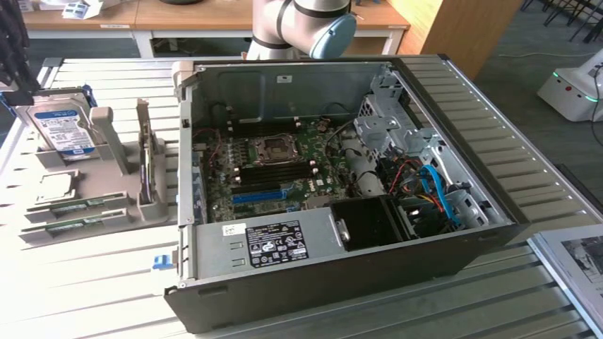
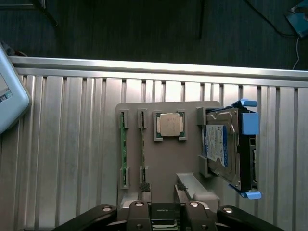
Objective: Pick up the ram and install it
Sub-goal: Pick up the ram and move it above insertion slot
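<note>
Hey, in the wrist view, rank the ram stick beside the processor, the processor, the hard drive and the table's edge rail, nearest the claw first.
1. Ram stick, in its holder slot, nearest the claw.
2. Hard drive, at the holder's end.
3. Processor, mid-holder.
4. Edge rail, beyond the holder, farthest.

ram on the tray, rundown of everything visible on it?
Two ram sticks show: long thin green boards standing on edge, parallel, in slots of the grey holder tray, clipped at both ends. They sit beside the square silver processor, outside the open PC case. Nothing grips them; both are in the tray.
</note>
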`<action>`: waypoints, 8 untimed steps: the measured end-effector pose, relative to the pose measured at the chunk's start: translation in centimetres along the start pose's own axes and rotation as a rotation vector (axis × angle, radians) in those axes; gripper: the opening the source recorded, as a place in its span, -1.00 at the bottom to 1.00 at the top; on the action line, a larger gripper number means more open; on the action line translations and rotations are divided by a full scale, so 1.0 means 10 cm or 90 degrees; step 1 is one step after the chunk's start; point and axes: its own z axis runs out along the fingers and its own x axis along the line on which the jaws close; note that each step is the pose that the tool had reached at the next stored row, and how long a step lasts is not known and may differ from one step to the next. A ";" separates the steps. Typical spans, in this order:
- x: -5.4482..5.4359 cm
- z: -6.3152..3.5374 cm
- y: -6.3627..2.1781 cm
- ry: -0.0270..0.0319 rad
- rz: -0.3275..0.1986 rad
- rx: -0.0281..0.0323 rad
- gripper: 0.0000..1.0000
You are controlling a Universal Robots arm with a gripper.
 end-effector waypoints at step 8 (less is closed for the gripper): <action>0.00 0.001 0.000 0.0000 0.000 0.0001 -0.22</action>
